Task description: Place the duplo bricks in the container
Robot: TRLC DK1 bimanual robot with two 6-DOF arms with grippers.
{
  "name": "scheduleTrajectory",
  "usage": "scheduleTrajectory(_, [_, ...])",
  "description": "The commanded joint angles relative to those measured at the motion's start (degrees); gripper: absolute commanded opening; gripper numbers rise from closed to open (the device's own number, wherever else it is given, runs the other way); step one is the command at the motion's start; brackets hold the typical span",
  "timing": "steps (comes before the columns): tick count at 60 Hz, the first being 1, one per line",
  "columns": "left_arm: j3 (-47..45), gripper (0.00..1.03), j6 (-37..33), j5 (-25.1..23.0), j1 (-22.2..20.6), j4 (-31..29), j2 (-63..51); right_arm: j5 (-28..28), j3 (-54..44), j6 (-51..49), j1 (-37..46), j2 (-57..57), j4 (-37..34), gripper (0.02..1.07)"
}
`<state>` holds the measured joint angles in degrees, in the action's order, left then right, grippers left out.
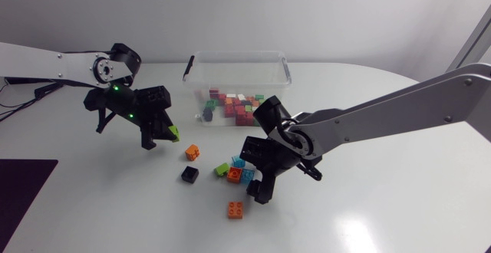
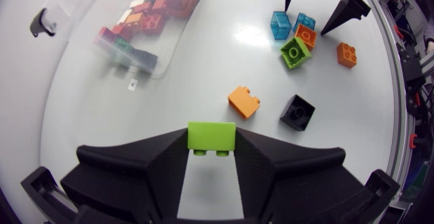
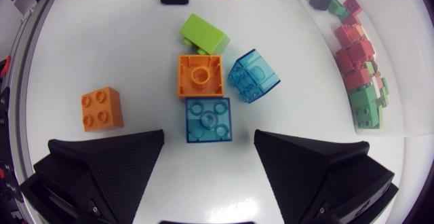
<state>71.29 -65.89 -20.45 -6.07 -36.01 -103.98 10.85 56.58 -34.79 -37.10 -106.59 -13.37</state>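
The left tool [image 1: 153, 133] pinches a green brick [image 2: 211, 135] from two sides, near the container [image 1: 285, 67]. The grip looks shallow, so the brick might slip, or clip the container's near wall on a low carry. The right tool [image 3: 209, 149] hangs spread wide over a blue brick [image 3: 208, 120], further from the container, where an adjoining orange brick [image 3: 200, 76] could get shoved, though bare worktop [image 1: 399, 207] surrounds that cluster.

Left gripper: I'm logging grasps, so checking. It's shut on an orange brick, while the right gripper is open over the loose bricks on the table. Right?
Not quite. The left wrist view shows the left gripper shut on a lime green brick, not an orange one. The right gripper is indeed open over the loose bricks on the table.
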Motion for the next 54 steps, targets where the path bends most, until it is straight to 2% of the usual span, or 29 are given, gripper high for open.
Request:
scheduleTrajectory(1, [-1.6, 0.25, -0.6, -1.4, 0.5, -1.3, 3.9, 0.1, 1.6, -1.1, -0.8, -2.0, 0.6, 0.93])
scheduleTrajectory(6, [-1.4, 0.25, 0.8, -2.1, 0.4, -1.3, 6.3, 0.1, 2.1, -0.8, -1.0, -2.4, 0.7, 0.92])
scheduleTrajectory(10, [-1.0, 0.25, 3.0, -2.5, -0.2, -1.3, 9.1, 0.1, 2.7, -0.7, -1.1, -2.8, 0.5, 0.82])
scheduleTrajectory(13, [-0.4, 0.25, 4.5, -2.9, -0.7, -1.3, 10.5, 0.1, 2.8, -0.5, -1.1, -2.8, 0.5, 0.74])
scheduleTrajectory(21, [2.2, 0.25, 9.9, -4.0, -3.5, -1.3, 14.3, 0.7, 3.7, -0.4, -1.0, -3.9, 0.1, 0.4])
scheduleTrajectory(24, [3.3, 0.25, 11.5, -4.4, -4.0, -1.4, 14.4, 0.7, 3.7, 0.0, -1.0, -3.9, -0.1, 0.32])
scheduleTrajectory(31, [7.8, 0.25, 17.3, -4.7, -6.3, -1.0, 14.0, 0.7, 3.4, 0.8, -0.3, -2.2, -1.8, 0.31])
scheduleTrajectory(35, [9.9, 0.25, 22.5, -4.6, -6.9, 2.4, 12.8, 0.7, 2.9, 0.9, 0.8, -0.2, -3.1, 0.31])
scheduleTrajectory(43, [14.3, 0.25, 27.6, -4.5, -8.3, 4.4, 9.3, 0.7, 1.7, 0.7, 3.1, 4.7, -5.1, 0.31])
scheduleTrajectory(54, [19.7, 0.25, 36.7, -0.5, -10.6, 10.6, 4.8, 0.7, 1.2, 0.9, 5.0, 11.8, -8.3, 0.31])
